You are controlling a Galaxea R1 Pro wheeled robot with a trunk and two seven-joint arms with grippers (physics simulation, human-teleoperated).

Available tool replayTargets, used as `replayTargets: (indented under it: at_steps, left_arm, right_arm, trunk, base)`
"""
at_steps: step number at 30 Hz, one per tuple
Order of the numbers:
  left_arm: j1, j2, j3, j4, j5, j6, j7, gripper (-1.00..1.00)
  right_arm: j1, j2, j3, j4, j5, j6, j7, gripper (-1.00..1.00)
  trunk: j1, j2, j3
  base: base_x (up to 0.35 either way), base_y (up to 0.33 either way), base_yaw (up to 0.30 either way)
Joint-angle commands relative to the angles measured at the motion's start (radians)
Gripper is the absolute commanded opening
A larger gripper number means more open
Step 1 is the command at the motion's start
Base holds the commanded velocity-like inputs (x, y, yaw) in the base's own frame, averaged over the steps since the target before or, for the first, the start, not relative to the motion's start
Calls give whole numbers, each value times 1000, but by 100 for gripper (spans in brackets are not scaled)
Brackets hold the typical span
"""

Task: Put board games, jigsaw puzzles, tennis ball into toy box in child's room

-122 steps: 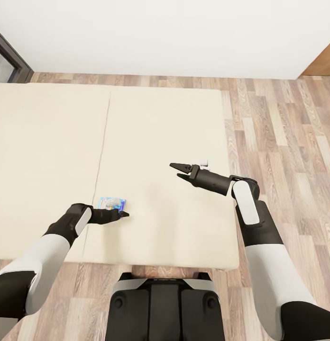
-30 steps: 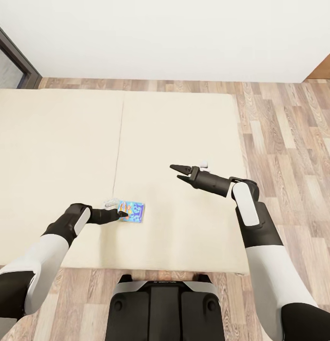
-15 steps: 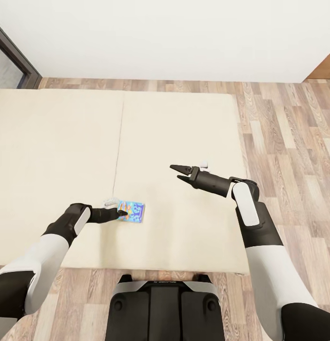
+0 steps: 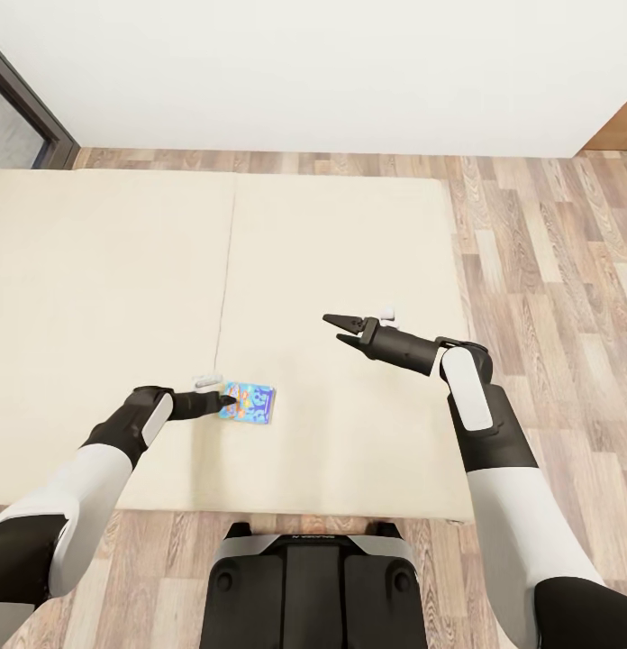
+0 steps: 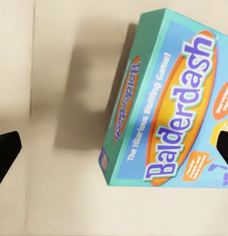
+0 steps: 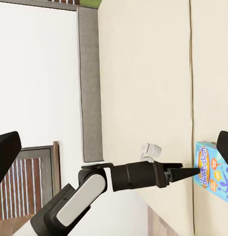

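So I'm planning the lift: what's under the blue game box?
The blue game box lies flat on the beige bed, with the left claw at its edge. Anything beneath the box is covered.

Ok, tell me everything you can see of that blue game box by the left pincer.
The blue game box is a small flat teal-blue carton, "Balderdash" printed in purple on an orange oval on its lid and side. It lies flat, lid up, on the beige bed near the front edge, just right of the mattress seam. The left pincer is open, its fingertips at the box's left edge; whether they touch it is unclear. Nothing rests on it.
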Motion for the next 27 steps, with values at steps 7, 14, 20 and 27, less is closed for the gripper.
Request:
replayTargets:
  at_steps: [7,14,20,27]
  left_arm:
    - [-1,-1,2,-1,7,-11,12,100]
    - [-2,-4,2,-1,8,-20,15,100]
    - [-2,-9,2,-4,8,-22,16,100]
    - [-2,-28,1,-24,8,-22,16,100]
  right_arm:
    - [1,2,-2,2,8,4,8,100]
    - [1,2,-2,2,8,5,8,100]
    - [2,1,-2,2,9,5,8,100]
    - [2,1,-2,2,9,5,8,100]
  trunk:
    - [1,-2,-1]
    - [1,-2,-1]
    - [1,-2,-1]
    - [1,-2,-3]
  base:
    - [0,0,0]
    - [0,0,0]
    - [0,0,0]
    - [0,0,0]
